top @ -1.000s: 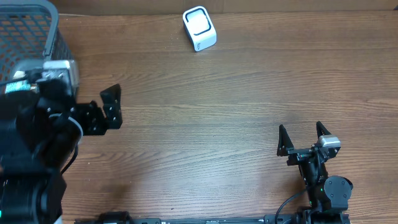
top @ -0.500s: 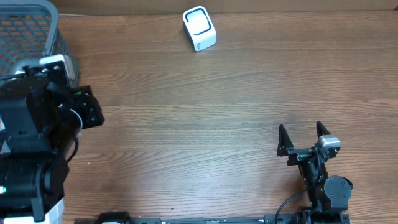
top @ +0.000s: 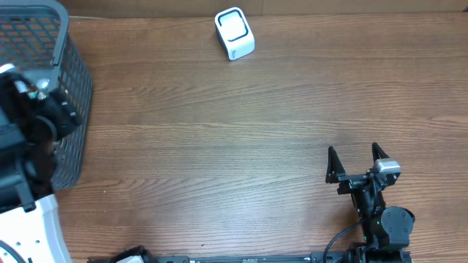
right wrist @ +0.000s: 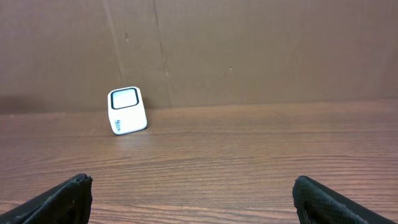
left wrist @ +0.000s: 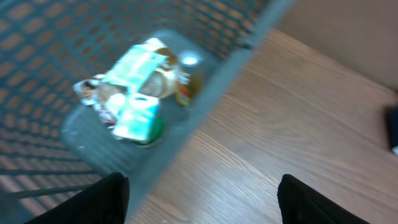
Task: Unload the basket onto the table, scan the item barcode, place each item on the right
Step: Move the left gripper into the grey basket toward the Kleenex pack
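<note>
Hovering over basket (top: 76, 82) (blurred packets (left wrist: 138, 117) inside), left fingers (left wrist: 107, 199) wide, right fingers (right wrist: 69, 198) wide and low

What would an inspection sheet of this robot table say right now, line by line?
Surface: brown wood-grain table.
Job's things: white scanner stands at the far edge; mesh basket at the far left corner holds green-and-white packs, too blurred to read.
Clutter: nothing seen.
Grippers: left gripper open and empty, above the basket's edge; right gripper open and empty, facing the scanner.
Cables: black cable at the near edge, on the right.
Surroundings: plain brown wall behind the table.
</note>
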Controlling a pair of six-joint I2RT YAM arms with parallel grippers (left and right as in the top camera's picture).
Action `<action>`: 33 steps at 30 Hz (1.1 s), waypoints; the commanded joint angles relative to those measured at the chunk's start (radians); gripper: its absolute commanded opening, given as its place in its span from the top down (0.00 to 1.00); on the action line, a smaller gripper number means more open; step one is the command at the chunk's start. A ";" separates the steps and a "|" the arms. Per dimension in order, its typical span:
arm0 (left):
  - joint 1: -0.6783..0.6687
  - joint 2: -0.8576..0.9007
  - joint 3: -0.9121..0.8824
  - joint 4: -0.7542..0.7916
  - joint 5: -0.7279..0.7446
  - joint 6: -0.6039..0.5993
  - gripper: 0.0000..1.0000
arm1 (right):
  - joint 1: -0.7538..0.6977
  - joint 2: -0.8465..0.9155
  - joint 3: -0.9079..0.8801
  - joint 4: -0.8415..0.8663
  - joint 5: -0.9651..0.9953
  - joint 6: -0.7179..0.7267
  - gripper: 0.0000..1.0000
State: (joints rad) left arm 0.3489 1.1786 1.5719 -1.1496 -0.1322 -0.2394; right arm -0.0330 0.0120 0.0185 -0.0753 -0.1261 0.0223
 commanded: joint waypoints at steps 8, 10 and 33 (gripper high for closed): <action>0.320 0.060 0.029 0.024 0.082 0.137 0.10 | -0.006 -0.009 -0.011 0.003 0.002 0.001 0.00; 0.334 0.098 0.028 0.023 0.087 0.152 0.09 | -0.006 -0.009 -0.011 0.003 0.002 0.001 0.00; 0.339 0.500 0.028 0.052 0.145 0.202 0.00 | -0.006 -0.009 -0.011 0.003 0.002 0.001 0.00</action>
State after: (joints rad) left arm 0.6956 1.6470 1.5997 -1.0985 -0.0170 -0.0696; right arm -0.0330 0.0120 0.0185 -0.0753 -0.1265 0.0223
